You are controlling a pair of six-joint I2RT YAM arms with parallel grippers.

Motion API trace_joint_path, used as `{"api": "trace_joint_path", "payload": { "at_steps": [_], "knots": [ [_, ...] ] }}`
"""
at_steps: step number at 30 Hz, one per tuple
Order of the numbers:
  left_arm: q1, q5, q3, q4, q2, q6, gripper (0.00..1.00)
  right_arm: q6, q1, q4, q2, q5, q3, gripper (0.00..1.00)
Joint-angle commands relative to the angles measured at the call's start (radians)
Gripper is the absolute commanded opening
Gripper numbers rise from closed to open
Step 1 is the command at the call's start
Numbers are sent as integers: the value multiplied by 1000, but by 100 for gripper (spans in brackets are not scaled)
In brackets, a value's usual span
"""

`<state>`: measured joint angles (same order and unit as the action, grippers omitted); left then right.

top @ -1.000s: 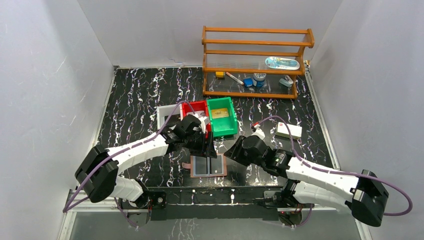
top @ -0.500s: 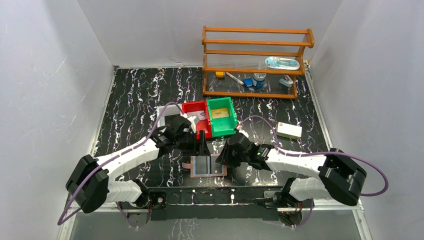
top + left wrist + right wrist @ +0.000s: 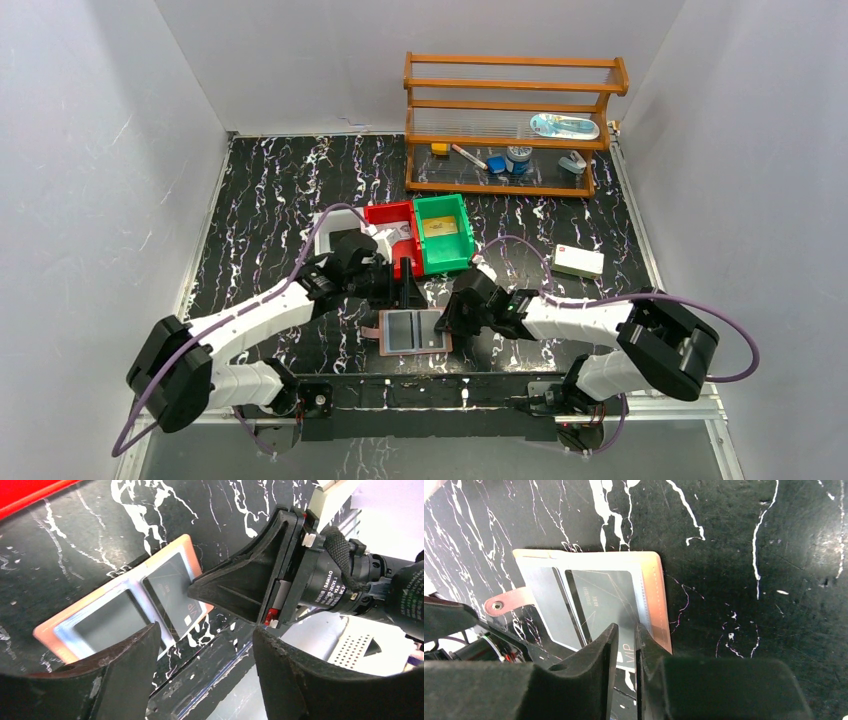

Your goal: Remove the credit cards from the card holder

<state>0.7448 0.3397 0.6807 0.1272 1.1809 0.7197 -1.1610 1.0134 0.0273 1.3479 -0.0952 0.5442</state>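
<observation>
The card holder (image 3: 400,333) lies open and flat near the table's front edge, reddish-brown with two pale pockets (image 3: 655,595) (image 3: 105,615). A dark grey credit card (image 3: 604,600) marked VIP sticks partly out of one pocket (image 3: 175,597). My right gripper (image 3: 626,630) stands tip-down on this card, its jaws a narrow slit apart with the card's face showing through (image 3: 447,322). My left gripper (image 3: 207,675) hangs wide open just beyond the holder's far edge (image 3: 408,295), holding nothing. The holder's strap tab (image 3: 506,602) points left.
A red bin (image 3: 392,225) and a green bin (image 3: 442,232) stand just behind the left gripper. A white box (image 3: 578,262) lies at the right. A wooden shelf (image 3: 512,125) with small items stands at the back. The table's metal front rail (image 3: 440,385) runs close by.
The right arm swung left and down onto the card holder while its jaws narrowed. The left gripper drew back slightly and opened wider.
</observation>
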Motion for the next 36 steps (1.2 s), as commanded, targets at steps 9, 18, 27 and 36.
{"api": "trace_joint_path", "payload": {
  "at_steps": [9, 18, 27, 36],
  "knots": [
    [1, 108, 32, -9, 168, 9, 59, -82, -5, -22, 27, -60, -118, 26],
    [3, 75, -22, -35, 194, 34, 56, -94, -5, -60, 48, -41, -136, 26],
    [10, 20, -106, -134, 217, 104, 48, -124, -5, -109, 21, -27, -187, 26],
    [20, 40, -164, -216, 253, 150, 43, -137, -5, -215, 45, 11, -255, 27]
  ]
}}
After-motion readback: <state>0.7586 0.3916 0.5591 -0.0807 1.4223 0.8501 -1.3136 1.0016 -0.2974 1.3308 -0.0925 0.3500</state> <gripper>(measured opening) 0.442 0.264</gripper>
